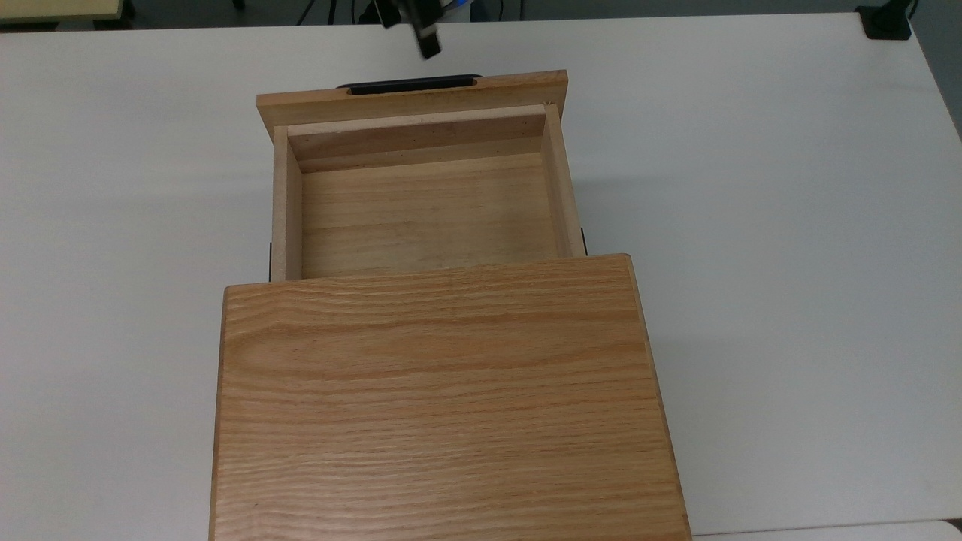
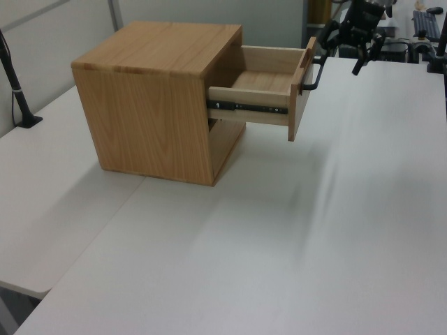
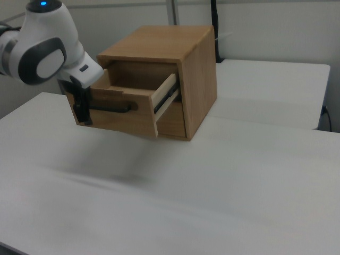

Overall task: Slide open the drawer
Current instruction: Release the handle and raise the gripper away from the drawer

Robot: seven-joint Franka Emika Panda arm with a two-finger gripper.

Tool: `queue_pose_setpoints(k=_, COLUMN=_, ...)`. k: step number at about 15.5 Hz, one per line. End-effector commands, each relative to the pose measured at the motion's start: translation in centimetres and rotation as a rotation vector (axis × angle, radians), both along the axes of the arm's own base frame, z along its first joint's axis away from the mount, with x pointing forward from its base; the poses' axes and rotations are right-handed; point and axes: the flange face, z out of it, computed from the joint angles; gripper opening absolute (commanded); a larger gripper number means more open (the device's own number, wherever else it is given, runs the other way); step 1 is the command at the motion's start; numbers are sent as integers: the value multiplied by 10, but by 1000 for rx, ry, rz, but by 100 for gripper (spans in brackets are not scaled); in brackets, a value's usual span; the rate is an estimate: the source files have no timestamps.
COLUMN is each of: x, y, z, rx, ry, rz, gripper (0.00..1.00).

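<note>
Two jaws apart, off drawer [image 1: 421, 203] handle [image 1: 415, 83].

Top view looks down over the cabinet [image 1: 443, 391]; left and right views face it from opposite sides.

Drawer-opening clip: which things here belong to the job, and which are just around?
Job:
drawer, pulled out of the cabinet, nothing inside
black bar handle on its front panel
gripper, off the handle
cabinet

Just around:
white table
black post at the left view's left
</note>
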Motion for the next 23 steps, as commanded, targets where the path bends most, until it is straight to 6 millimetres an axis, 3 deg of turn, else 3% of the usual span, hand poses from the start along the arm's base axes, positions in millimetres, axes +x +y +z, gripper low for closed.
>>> queue_pose_setpoints(k=1, x=-3, y=23, z=19, rx=-95, ry=23, rz=431, gripper=100)
queue_pose_setpoints(k=3, x=1, y=39, z=22, rx=-181, ry=43, rz=634, gripper=100)
queue_pose_setpoints(k=6, x=7, y=44, z=16, rx=-355, ry=146, rz=793, gripper=100)
queue_pose_setpoints(k=9, x=16, y=18, z=25, rx=-368, ry=177, rz=842, gripper=100)
queue_pose_setpoints(k=12, x=41, y=-3, z=36, rx=-342, ry=225, rz=837, gripper=100)
queue_pose_setpoints(k=16, x=57, y=-6, z=27, rx=-334, ry=237, rz=835, gripper=100)
queue_pose_setpoints(k=23, x=61, y=-14, z=29, rx=-340, ry=228, rz=821, gripper=100)
